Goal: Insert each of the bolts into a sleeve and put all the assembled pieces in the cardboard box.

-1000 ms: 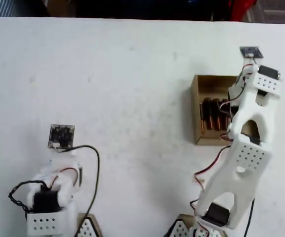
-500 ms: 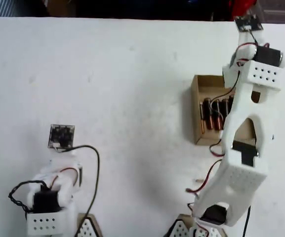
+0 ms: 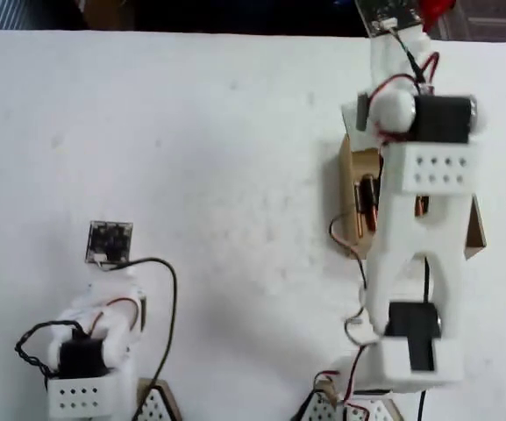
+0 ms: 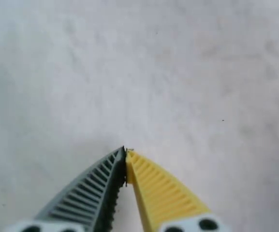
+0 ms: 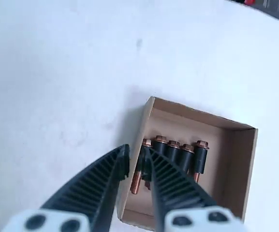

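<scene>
Since a second ago: right arm (image 3: 419, 254) has lifted higher above the cardboard box (image 3: 347, 175), its wrist end swinging out toward the table's 12 o'clock edge. Left arm and box unchanged.

Item 1. Table (image 3: 217, 132): white, flat top.

Item 2. Right arm: white, based near 5 o'clock on the high view, stretched toward 1 o'clock. It hangs over the box and hides much of it.

Item 3. Left arm (image 3: 86, 360): white, folded low at 7 o'clock, well apart from the box.

Item 4. Cardboard box: brown, open-topped, sitting at roughly 3 o'clock on the table, under the right arm.

Item 5. Bolt-and-sleeve pieces (image 5: 185, 157): copper-headed bolts in black sleeves, lying side by side in a row inside the box. At least four count clearly; another is partly behind a jaw.

Item 6. Right gripper (image 5: 135, 157): black ribbed jaws with a narrow gap at the tips, nothing between them, held above the box's left wall and the pieces beside it.

Item 7. Left gripper (image 4: 125, 153): one grey jaw, one yellow, tips pressed together on nothing, over bare table.
</scene>
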